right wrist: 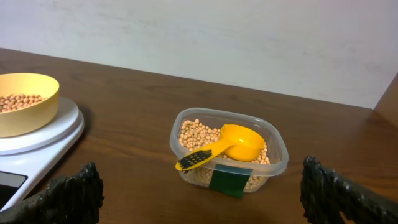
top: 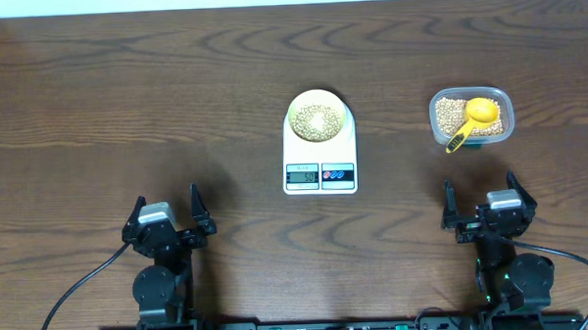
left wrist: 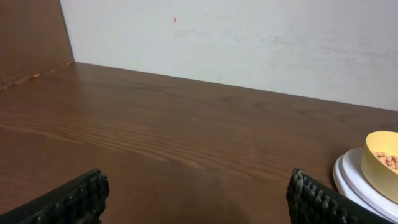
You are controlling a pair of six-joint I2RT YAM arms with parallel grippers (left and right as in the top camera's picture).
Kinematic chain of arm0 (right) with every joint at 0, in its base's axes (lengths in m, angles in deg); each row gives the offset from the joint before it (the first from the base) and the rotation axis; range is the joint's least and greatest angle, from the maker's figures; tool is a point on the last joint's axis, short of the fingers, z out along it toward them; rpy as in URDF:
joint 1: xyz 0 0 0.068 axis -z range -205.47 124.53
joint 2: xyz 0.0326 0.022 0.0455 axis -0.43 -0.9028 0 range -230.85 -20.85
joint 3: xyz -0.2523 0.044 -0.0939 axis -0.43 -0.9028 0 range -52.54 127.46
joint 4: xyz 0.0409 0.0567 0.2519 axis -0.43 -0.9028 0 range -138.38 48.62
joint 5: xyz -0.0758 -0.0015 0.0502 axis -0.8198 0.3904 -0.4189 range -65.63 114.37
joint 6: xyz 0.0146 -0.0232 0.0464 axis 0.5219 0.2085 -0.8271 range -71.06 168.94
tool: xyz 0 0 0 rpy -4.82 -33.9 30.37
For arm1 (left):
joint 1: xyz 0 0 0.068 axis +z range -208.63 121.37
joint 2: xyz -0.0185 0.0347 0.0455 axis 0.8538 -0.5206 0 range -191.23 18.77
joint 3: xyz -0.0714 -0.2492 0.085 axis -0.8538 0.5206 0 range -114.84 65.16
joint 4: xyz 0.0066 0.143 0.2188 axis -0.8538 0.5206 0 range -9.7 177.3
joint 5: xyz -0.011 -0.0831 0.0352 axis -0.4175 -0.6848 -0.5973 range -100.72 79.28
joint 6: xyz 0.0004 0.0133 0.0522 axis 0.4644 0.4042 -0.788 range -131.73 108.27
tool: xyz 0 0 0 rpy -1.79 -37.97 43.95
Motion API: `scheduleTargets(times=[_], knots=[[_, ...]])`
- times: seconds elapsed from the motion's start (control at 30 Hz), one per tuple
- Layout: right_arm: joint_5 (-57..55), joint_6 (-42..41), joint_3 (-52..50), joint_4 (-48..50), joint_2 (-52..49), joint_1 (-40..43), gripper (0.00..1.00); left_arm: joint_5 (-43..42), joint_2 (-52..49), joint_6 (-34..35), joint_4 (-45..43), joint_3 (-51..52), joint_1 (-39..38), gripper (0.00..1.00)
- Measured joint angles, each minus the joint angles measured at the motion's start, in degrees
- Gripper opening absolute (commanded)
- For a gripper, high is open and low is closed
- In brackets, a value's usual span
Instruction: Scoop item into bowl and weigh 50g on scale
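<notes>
The white scale (top: 320, 154) sits mid-table with the pale-yellow bowl (top: 318, 121) on its platform, holding tan beans (top: 317, 120). More beans (top: 451, 113) fill a clear plastic container (top: 472, 117) at the right, with a yellow scoop (top: 474, 119) resting in it. My left gripper (top: 168, 211) hangs open near the front left, nothing between its fingers. My right gripper (top: 484, 195) stands open in front of the container, empty too. The right wrist view shows the container (right wrist: 227, 149), scoop (right wrist: 227, 144), bowl (right wrist: 25, 102) and scale (right wrist: 43, 137). The left wrist view catches the bowl (left wrist: 382, 158) at far right.
A white wall (left wrist: 249, 43) borders the far side of the wooden table (top: 135, 112). A green tape patch (right wrist: 230, 180) is on the container's front wall. Cables run from both grippers toward the front edge.
</notes>
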Motion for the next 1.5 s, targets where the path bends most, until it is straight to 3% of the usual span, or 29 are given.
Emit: scheduleTargets(times=[0.9, 1.5], knots=[[0.0, 0.0, 0.0, 0.0, 0.0, 0.0, 0.99, -0.2, 0.0, -0.1, 0.1, 0.0, 0.0, 0.94], [0.0, 0.0, 0.0, 0.0, 0.0, 0.0, 0.99, -0.2, 0.0, -4.6, 0.1, 0.0, 0.3, 0.94]])
